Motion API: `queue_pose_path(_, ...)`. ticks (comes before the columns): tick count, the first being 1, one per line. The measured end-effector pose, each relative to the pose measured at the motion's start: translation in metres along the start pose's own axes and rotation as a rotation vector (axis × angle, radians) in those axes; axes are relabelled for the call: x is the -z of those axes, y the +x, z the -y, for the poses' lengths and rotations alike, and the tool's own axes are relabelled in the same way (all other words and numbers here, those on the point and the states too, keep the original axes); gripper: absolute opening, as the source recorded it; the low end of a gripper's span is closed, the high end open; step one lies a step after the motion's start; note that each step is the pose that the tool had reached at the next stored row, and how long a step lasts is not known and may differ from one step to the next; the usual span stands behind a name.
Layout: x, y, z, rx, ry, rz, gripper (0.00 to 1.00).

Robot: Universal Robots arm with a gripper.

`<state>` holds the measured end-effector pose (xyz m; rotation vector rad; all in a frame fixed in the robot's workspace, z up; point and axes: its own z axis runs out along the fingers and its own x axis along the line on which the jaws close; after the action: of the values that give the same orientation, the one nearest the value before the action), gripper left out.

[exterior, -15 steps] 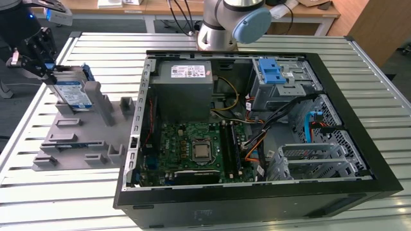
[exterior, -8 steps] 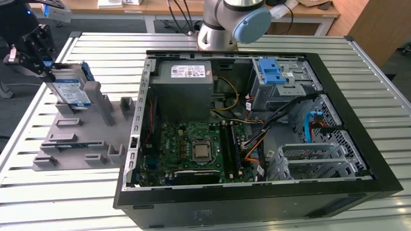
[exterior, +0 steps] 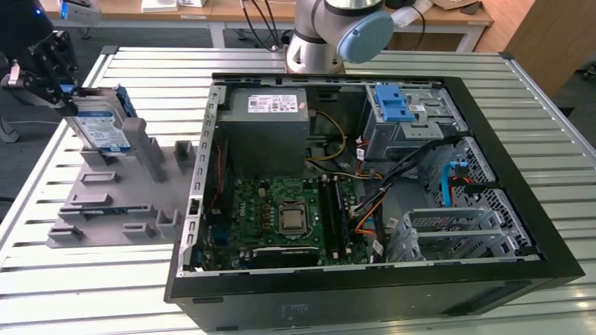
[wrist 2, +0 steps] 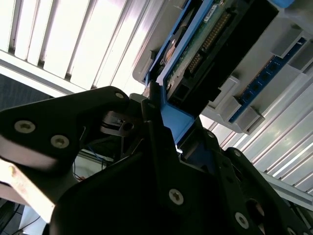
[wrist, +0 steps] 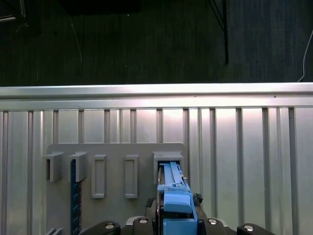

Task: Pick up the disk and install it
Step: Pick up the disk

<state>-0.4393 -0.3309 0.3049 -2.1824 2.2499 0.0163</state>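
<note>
nearest in the exterior view, a slatted metal table [exterior: 93,300] carries an open black computer case [exterior: 354,296] lying on its side, its green motherboard [exterior: 279,209] facing up. on the exterior view's left, just beside the case, a grey holder [exterior: 112,202] with several upright slots rests on the table. toward the holder's far end the disk [exterior: 100,125] stands on edge, slightly tilted, with its lower end in a slot and its white-and-blue label showing. the black gripper [exterior: 65,94] sits at the disk's upper far edge. in both wrist views it is clamped on the disk's blue frame, one of its fingers [wrist 2: 152,110] pressing against the plastic. farther back inside the case are a grey power supply [exterior: 270,118] and a blue latch [exterior: 396,105]. the arm base [exterior: 322,42] stands at the far edge.
</note>
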Motion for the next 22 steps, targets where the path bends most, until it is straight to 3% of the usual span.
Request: queue_pose_path(22,0.0022,0.0,0.0,0.0,-0.0001,-0.0001,0.36)
